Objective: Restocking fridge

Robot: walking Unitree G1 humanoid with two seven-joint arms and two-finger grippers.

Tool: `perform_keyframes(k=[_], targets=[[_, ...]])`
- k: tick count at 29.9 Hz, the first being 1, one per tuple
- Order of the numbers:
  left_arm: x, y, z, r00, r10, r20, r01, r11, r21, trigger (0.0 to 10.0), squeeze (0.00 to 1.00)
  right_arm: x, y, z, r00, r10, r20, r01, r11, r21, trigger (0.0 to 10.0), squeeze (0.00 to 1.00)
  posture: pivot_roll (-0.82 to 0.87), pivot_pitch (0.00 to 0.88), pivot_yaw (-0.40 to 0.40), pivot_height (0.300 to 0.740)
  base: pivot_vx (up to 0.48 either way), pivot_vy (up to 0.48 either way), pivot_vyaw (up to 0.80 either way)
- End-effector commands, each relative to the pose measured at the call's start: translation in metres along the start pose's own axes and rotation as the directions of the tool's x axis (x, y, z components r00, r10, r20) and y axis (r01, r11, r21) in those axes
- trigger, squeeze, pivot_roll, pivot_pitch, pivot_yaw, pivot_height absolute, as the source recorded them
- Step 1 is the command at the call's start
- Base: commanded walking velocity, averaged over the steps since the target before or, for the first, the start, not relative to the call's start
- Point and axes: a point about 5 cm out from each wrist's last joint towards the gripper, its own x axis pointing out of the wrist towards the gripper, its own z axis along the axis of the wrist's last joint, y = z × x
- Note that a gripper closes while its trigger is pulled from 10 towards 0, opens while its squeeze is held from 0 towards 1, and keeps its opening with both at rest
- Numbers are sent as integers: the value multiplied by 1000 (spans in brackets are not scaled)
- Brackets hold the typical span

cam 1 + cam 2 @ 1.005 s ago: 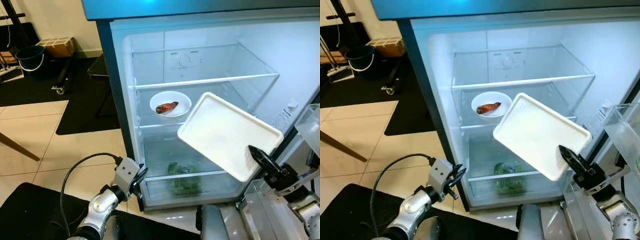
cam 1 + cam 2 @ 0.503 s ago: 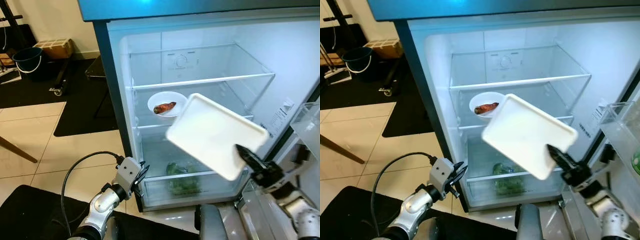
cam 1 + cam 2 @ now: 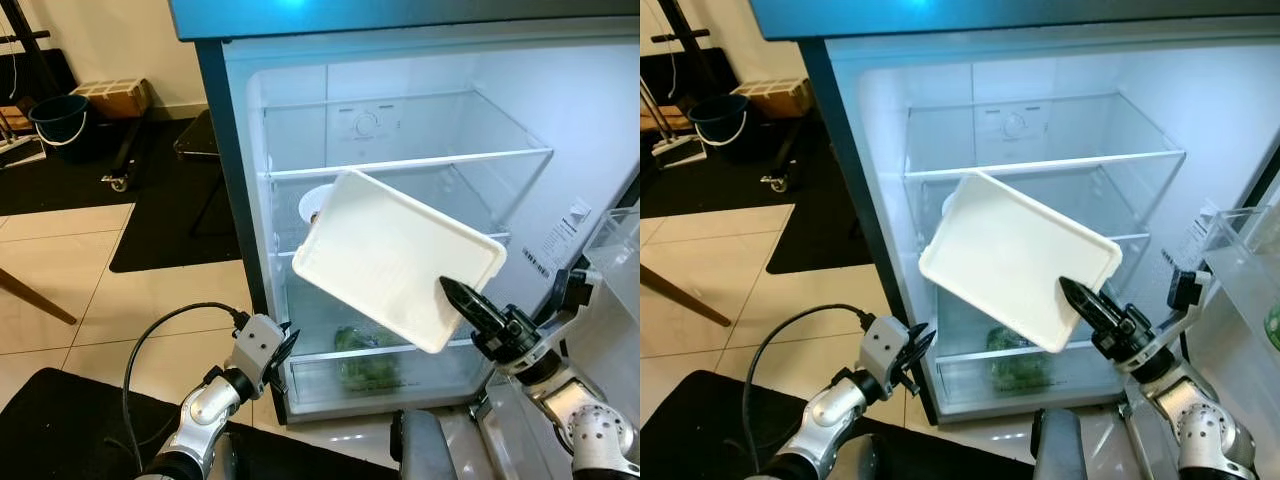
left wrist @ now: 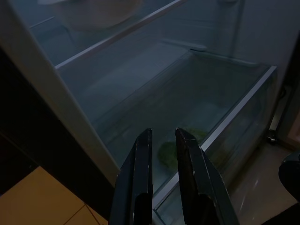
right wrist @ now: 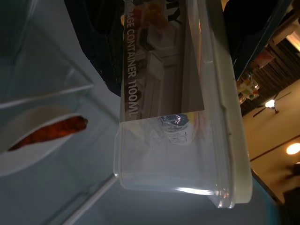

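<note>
The fridge stands open before me. My right gripper is shut on the corner of a clear storage container with a white lid, holding it tilted in front of the middle shelf. The container's clear wall shows close up in the right wrist view. Behind it a white bowl with an orange-brown vegetable sits on that shelf, and just a sliver of the bowl shows in the eye views. My left gripper hangs low by the fridge's bottom left, open and empty.
Leafy greens lie in the bottom drawer. The upper glass shelf is bare. Clear door bins stand at the right. On the floor to the left are a black mat, a bucket and a box.
My right gripper has swung the container left and toward the fridge, so it now covers most of the bowl. The left arm has stayed put.
</note>
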Motion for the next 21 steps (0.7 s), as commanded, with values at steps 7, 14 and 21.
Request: perform_keyframes(k=[7,14,21], targets=[[-1,-2,1,1000,-21,9,21,999,29,10000,0,19,8,19,992,8,125,-4,999,-34,10000,0,-109,0,37,431,0,0,0],[1,-3,3,999,-26,18,26,999,33,10000,0,34,9,24,981,-30,194,33,999,-14,10000,0,-110,0,38,431,0,0,0],[4,0,8,999,-15,44,13,999,36,10000,0,59,9,30,962,-119,245,119,993,15,10000,0,-107,0,35,431,0,0,0]])
